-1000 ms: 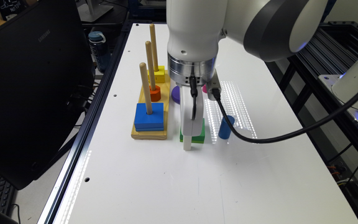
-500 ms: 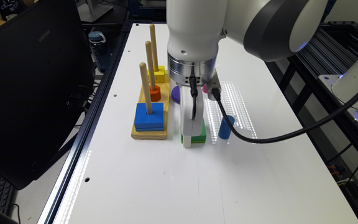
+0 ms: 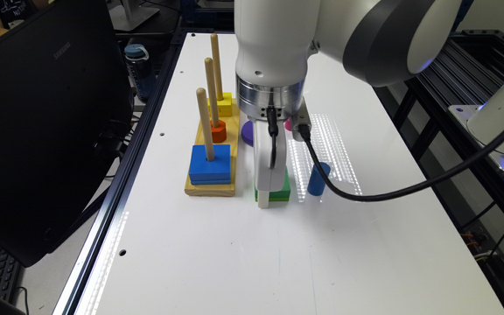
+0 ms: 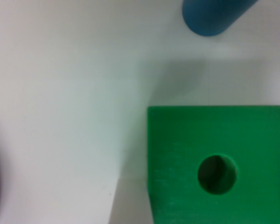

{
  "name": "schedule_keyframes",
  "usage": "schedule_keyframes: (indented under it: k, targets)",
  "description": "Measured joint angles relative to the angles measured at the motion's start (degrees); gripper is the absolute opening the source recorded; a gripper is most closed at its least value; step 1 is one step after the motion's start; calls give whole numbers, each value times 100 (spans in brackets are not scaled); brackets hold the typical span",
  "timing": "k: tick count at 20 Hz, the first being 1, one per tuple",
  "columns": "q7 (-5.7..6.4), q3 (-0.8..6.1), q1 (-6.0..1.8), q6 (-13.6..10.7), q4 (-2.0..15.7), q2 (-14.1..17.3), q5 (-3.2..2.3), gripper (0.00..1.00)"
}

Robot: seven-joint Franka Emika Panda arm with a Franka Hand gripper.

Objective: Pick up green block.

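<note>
The green block lies flat on the white table, just at the exterior view's right of the wooden peg base. In the wrist view the green block is a square with a round centre hole, seen close from above. My gripper hangs straight down over the block's near left part, its white tip reaching down to table level in front of the block. The arm hides most of the block in the exterior view.
A wooden base carries three pegs with a blue square block, an orange piece and a yellow block. A blue cylinder stands right of the green block, a purple disc behind it. A black screen stands off the table's left edge.
</note>
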Motion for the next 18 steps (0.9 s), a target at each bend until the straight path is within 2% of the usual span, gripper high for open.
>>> schedule_keyframes:
  k: [8, 9, 18]
  targets:
    - [0, 0, 0, 0, 0, 0, 0, 100]
    - [0, 0, 0, 0, 0, 0, 0, 0]
    - [0, 1, -1, 0, -1, -1, 0, 0]
